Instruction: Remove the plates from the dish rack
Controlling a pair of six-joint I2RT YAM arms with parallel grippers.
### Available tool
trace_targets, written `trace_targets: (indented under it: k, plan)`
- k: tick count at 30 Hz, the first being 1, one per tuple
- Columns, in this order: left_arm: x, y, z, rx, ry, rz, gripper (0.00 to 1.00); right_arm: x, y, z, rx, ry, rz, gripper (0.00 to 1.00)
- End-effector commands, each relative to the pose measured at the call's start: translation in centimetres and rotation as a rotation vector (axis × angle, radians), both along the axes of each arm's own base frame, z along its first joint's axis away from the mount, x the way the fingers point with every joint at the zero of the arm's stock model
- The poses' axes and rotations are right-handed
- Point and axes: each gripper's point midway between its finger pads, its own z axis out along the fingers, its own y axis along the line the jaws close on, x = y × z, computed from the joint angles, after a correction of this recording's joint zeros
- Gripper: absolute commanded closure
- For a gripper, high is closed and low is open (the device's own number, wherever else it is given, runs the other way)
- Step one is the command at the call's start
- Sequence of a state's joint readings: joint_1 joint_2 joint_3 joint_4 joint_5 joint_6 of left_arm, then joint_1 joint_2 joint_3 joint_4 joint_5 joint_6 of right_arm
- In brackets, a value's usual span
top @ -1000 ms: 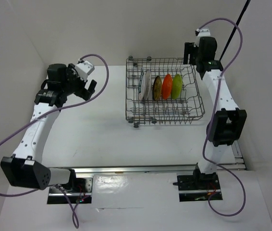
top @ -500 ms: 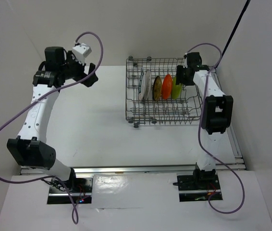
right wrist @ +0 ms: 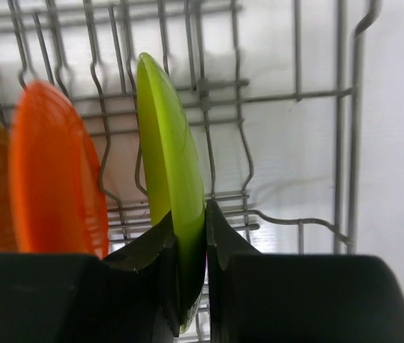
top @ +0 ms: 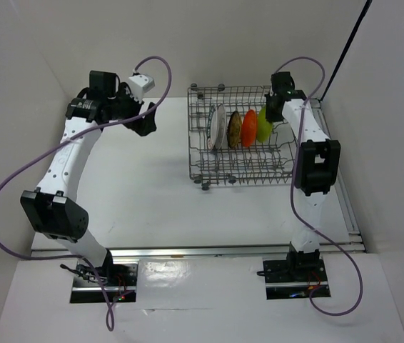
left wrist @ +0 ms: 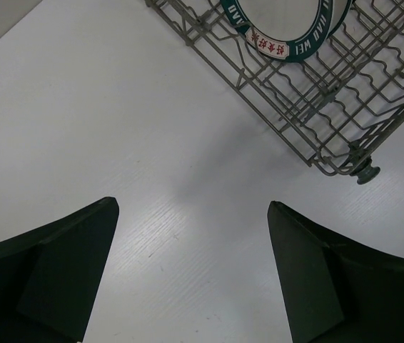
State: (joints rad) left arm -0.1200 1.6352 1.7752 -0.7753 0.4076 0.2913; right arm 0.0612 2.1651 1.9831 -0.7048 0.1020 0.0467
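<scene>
Clamping the standing lime green plate (right wrist: 170,179) by its rim, the right gripper (right wrist: 188,243) has a hold but no lift yet. All five plates (top: 239,128) sit in the dish rack (top: 245,171), so nothing is unloaded. The left gripper (left wrist: 195,271) hangs spread wide over the tabletop (left wrist: 116,143) beside the rack, where the white plate (left wrist: 280,18) is cut off.

The right end effector (right wrist: 190,214) pinches the lime green plate (right wrist: 165,150) beside the orange plate (right wrist: 53,171).
</scene>
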Motion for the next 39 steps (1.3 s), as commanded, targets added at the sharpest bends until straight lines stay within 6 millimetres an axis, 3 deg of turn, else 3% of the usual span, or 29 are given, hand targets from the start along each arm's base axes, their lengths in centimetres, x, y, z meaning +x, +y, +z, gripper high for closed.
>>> trace_targets:
  k: [1,2,4,5,7,8,10,11,12,13,14,15,16,18,19,21,22,23,24,25,32,36,38,39]
  plan:
    - [0.0,0.6,0.3,0.024,-0.009,0.038,0.0,2.7,-0.2,12.0,-0.053,-0.31,-0.111,1.0]
    - [0.2,0.9,0.4,0.024,-0.012,0.066,0.0,2.7,0.3,14.9,-0.071,-0.378,-0.116,1.0]
    - [0.3,1.1,0.4,0.026,-0.007,0.09,0.0,2.4,0.5,18.0,-0.111,-0.451,-0.163,1.0]
    - [0.5,1.1,-0.1,0.021,0.008,0.096,0.0,1.8,1.2,20.9,-0.165,-0.533,-0.21,1.0]
    - [0.8,1.2,0.4,-0.005,0.023,0.147,0.0,1.0,2.5,23.5,-0.264,-0.612,-0.21,1.0]
    - [1.0,1.1,0.5,-0.022,0.031,0.161,0.0,1.2,3.8,26.0,-0.261,-0.716,-0.214,1.0]
    - [1.1,0.5,0.8,-0.095,0.071,0.212,0.0,0.1,9.4,27.3,-0.216,-0.778,-0.065,1.0]
    - [1.3,0.3,1.1,-0.126,0.075,0.235,0.0,0.2,13.8,27.1,-0.098,-0.791,0.114,1.0]
    - [0.9,-0.2,0.4,-0.176,0.132,0.263,0.0,0.0,17.0,25.6,0.022,-0.753,0.214,1.0]
    - [0.8,-1.0,0.5,-0.219,0.147,0.241,0.0,-0.3,19.5,26.0,0.126,-0.742,0.302,1.0]
    - [0.5,-1.4,0.1,-0.241,0.173,0.237,0.0,-0.5,21.5,25.1,0.224,-0.702,0.382,1.0]
    - [0.7,-1.7,-0.2,-0.261,0.18,0.237,0.0,-1.1,24.8,22.6,0.381,-0.607,0.562,1.0]
    - [0.7,-1.8,-0.4,-0.276,0.192,0.251,0.0,-1.6,26.4,22.4,0.503,-0.561,0.612,1.0]
    - [1.5,-0.5,-0.8,-0.278,0.183,0.309,0.0,-3.2,30.3,19.3,0.68,-0.431,0.796,1.0]
    - [1.9,0.5,-1.4,-0.275,0.188,0.364,0.0,-3.9,31.3,19.0,0.759,-0.389,0.831,1.0]
    - [2.4,2.2,-1.7,-0.286,0.189,0.429,0.0,-5.9,33.3,18.4,0.904,-0.324,0.987,1.0]
    - [2.6,3.9,-2.2,-0.305,0.208,0.487,0.01,-6.3,33.9,16.9,0.979,-0.25,0.991,1.0]
    - [2.6,4.8,-3.1,-0.308,0.231,0.504,0.01,-6.8,34.2,15.7,1.021,-0.206,1.013,1.0]
    - [2.7,5.2,-3.8,-0.323,0.256,0.504,0.03,-7.8,34.5,16.0,1.061,-0.205,1.096,1.0]
    - [2.4,6.2,-4.4,-0.349,0.283,0.52,0.05,-7.9,34.7,14.6,1.088,-0.163,1.106,1.0]
    - [2.0,3.1,-6.5,-0.454,0.341,0.311,0.13,-10.4,38.1,11.3,1.156,-0.027,1.189,1.0]
    - [1.9,2.3,-9.8,-0.435,0.442,0.321,0.18,-10.8,39.3,10.2,1.165,0.009,1.183,1.0]
    - [1.7,1.4,-9.9,-0.451,0.462,0.289,0.2,-10.6,39.4,9.0,1.169,0.041,1.164,1.0]
    - [1.9,1.4,-10.2,-0.457,0.468,0.295,0.2,-10.5,39.5,9.3,1.168,0.032,1.169,1.0]
